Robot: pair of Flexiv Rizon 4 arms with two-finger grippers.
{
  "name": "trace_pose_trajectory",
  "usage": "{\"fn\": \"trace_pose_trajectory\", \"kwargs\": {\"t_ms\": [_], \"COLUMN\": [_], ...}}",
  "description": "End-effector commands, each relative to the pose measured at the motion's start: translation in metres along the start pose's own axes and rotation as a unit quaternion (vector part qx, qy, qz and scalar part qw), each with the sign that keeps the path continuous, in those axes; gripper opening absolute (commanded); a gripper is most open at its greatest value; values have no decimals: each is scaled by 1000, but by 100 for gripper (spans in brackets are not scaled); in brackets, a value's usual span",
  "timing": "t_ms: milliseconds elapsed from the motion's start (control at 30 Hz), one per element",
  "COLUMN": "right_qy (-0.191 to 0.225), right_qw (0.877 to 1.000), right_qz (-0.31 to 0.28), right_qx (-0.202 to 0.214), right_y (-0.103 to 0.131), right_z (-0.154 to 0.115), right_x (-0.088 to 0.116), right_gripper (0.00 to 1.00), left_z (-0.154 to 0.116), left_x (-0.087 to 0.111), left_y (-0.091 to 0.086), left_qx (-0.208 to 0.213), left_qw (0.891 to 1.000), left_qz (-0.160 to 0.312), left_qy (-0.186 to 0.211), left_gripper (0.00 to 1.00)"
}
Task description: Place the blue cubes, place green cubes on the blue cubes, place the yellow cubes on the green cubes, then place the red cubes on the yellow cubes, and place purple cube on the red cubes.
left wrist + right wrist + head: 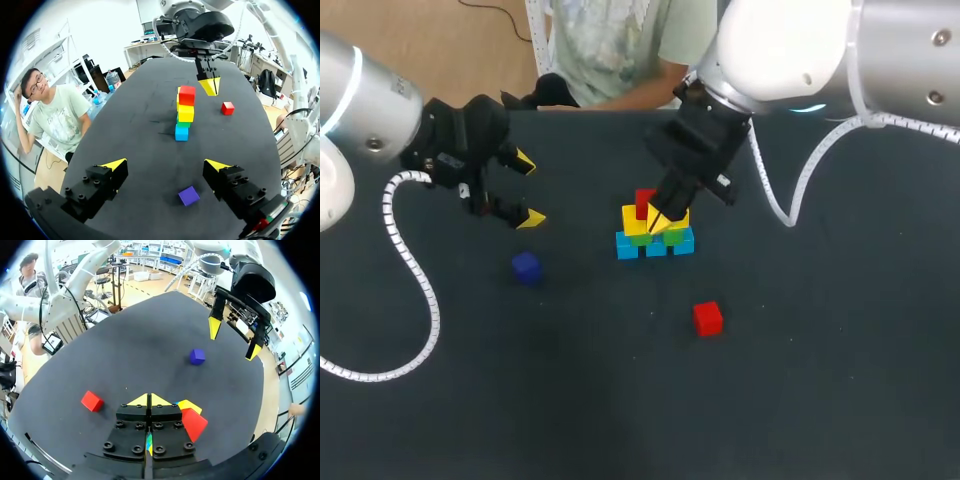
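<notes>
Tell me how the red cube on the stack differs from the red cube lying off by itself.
The stacked red cube sits on top of a yellow cube, raised above the table; the loose red cube rests directly on the table. The stacked red cube has the right gripper close beside it, jaws shut; the loose red cube has no gripper near it. Both are red and look alike in size.

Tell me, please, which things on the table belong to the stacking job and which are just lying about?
Job: in the stack, blue cubes, green cubes, yellow cubes, top red cube; apart from it, loose red cube and purple cube.
Lying about: nothing.
</notes>
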State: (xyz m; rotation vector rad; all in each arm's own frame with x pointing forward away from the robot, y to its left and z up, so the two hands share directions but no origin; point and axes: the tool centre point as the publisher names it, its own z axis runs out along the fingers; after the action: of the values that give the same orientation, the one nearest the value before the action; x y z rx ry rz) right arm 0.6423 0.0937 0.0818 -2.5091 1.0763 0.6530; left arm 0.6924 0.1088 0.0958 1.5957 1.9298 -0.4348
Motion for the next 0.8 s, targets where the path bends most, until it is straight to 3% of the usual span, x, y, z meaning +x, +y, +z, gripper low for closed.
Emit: {"fn": "trace_pose_trajectory", "kwargs": {"t_ms": [33, 800], "right_qy": [1, 8], "right_qw": [1000, 1000], "right_qz": [0, -6], "right_qx": [2, 8], "right_y": [0, -12], "right_z": [0, -1], "right_x": [0, 4], "right_gripper": [0, 0], "left_z": [0, 0], "left_x": [1, 1], "left_y": [1, 1], "left_qx": [1, 1], "left_qw": [1000, 1000], "left_qz": [1, 1], "left_qy": [-2, -2], "left_gripper": [100, 100]}}
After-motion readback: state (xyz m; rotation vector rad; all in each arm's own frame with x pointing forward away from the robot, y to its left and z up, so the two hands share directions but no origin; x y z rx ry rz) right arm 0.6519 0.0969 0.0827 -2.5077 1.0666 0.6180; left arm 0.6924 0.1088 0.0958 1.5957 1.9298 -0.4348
